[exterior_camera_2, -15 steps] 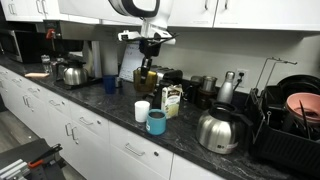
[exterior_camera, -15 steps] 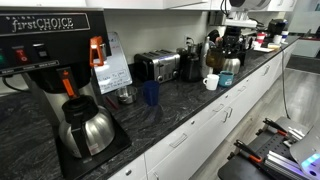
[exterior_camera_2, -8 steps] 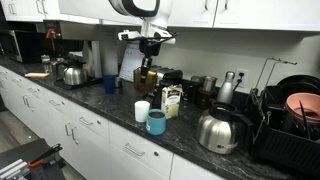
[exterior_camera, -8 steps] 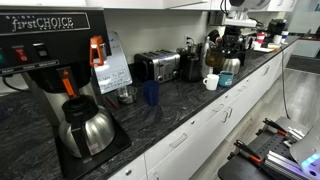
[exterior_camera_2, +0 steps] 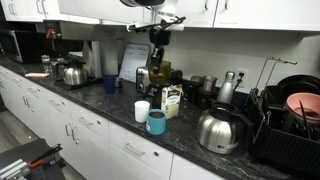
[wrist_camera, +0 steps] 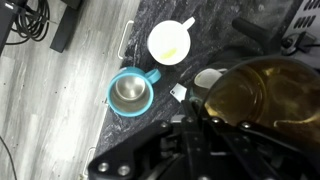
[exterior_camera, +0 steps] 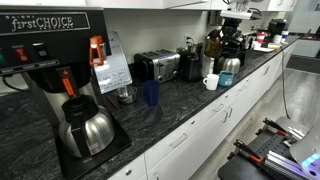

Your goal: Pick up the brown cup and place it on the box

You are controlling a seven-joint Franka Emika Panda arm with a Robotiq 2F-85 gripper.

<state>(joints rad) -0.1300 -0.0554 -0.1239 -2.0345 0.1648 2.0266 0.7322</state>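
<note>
My gripper (exterior_camera_2: 160,48) hangs above the counter and is shut on the brown cup (exterior_camera_2: 159,68), a translucent brown tumbler held in the air near the mugs. In the wrist view the cup (wrist_camera: 255,100) fills the right side, right against my fingers (wrist_camera: 192,125). In an exterior view the gripper (exterior_camera: 232,35) is far back with the cup under it. The box (exterior_camera_2: 172,100), a small upright carton, stands on the counter below and to the right of the cup. The blue tumbler (exterior_camera_2: 110,85) stands further left.
A white mug (wrist_camera: 170,42) and a teal mug (wrist_camera: 130,92) stand by the counter's front edge, next to the box. A steel kettle (exterior_camera_2: 220,130) and a dish rack (exterior_camera_2: 290,120) are to the right. A coffee machine (exterior_camera: 50,70) and toaster (exterior_camera: 157,66) line the wall.
The gripper has risen and shifted towards the box, carrying the brown cup up off the counter. The mugs and box have not moved.
</note>
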